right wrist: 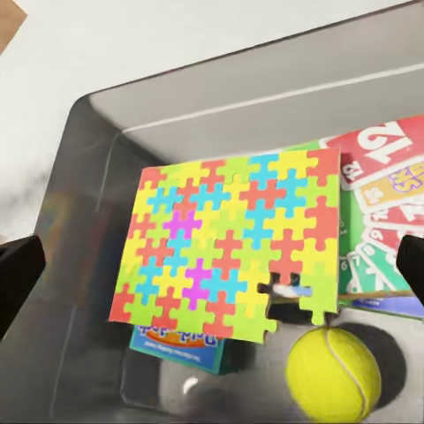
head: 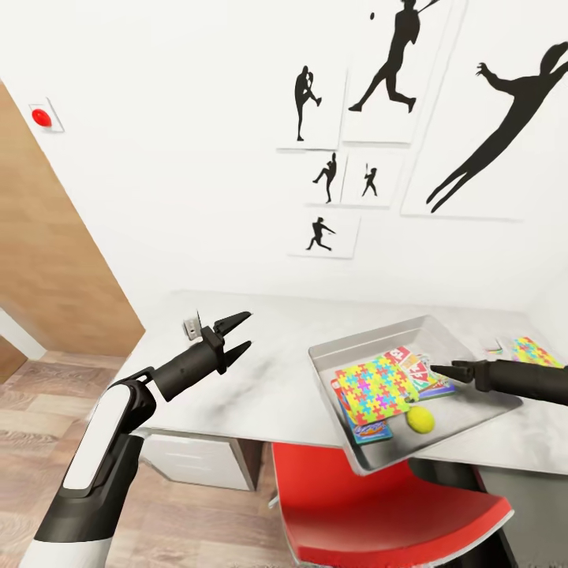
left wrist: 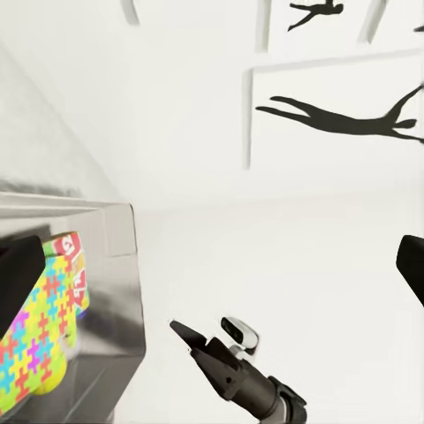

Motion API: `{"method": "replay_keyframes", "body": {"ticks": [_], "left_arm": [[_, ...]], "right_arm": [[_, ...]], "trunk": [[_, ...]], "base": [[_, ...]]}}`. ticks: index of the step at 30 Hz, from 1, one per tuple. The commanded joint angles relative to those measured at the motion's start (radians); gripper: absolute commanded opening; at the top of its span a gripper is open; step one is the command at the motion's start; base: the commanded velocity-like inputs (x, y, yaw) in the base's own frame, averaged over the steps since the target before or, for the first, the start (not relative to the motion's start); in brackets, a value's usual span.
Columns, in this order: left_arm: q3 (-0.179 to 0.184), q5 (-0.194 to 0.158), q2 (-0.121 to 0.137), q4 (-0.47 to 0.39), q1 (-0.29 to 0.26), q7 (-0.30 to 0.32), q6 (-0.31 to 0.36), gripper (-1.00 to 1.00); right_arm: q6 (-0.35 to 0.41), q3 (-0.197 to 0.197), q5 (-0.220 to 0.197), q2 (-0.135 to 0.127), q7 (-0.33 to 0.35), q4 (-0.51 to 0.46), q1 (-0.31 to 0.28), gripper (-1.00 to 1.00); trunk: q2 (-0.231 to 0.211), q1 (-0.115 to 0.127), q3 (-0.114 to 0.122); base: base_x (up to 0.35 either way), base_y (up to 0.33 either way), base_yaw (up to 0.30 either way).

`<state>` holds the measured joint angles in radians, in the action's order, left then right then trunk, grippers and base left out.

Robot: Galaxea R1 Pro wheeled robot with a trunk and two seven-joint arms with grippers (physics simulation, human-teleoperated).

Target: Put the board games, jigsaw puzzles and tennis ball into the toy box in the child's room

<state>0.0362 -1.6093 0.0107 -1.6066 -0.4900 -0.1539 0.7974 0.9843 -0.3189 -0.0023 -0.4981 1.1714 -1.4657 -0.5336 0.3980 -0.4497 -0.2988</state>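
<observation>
2 jigsaw puzzles (head: 372, 386) (head: 536, 351), 1 tennis ball (head: 420, 420)

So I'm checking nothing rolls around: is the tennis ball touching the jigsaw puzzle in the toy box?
Cannot tell. In the right wrist view the tennis ball meets the jigsaw puzzle's lower corner in the picture, but the puzzle may sit higher than the ball.
</observation>
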Motion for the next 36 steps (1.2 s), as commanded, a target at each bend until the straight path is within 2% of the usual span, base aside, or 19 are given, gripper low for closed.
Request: {"method": "replay_keyframes", "body": {"ticks": [1,4,12,24,36], "left_arm": [[0.001,-0.010,0.000,-0.001,-0.001,-0.009,0.001,1.00],[0.013,-0.010,0.000,-0.001,-0.002,-0.009,0.001,1.00],[0.035,-0.010,0.001,-0.001,-0.002,-0.010,-0.001,1.00],[0.042,-0.009,0.002,-0.001,-0.002,-0.010,-0.001,1.00],[0.043,-0.009,0.003,-0.001,-0.002,-0.007,0.000,1.00]], "right_arm": [[0.014,-0.009,0.000,0.000,0.003,-0.023,0.010,1.00],[0.028,-0.034,-0.001,0.002,0.004,-0.069,0.032,1.00],[0.054,-0.055,-0.002,0.004,0.005,-0.108,0.049,1.00],[0.063,-0.067,-0.003,0.004,0.005,-0.125,0.054,1.00],[0.063,-0.098,-0.003,0.004,0.005,-0.129,0.055,1.00]], "trunk": [[0.002,0.000,-0.002],[0.002,0.000,-0.002],[0.002,0.000,0.002],[0.002,0.000,0.011],[0.002,0.000,0.021]], "base": [[-0.108,0.154,0.000],[-0.070,0.100,-0.005],[-0.032,0.045,-0.101],[-0.006,0.009,-0.218],[-0.001,0.027,-0.246]]}}
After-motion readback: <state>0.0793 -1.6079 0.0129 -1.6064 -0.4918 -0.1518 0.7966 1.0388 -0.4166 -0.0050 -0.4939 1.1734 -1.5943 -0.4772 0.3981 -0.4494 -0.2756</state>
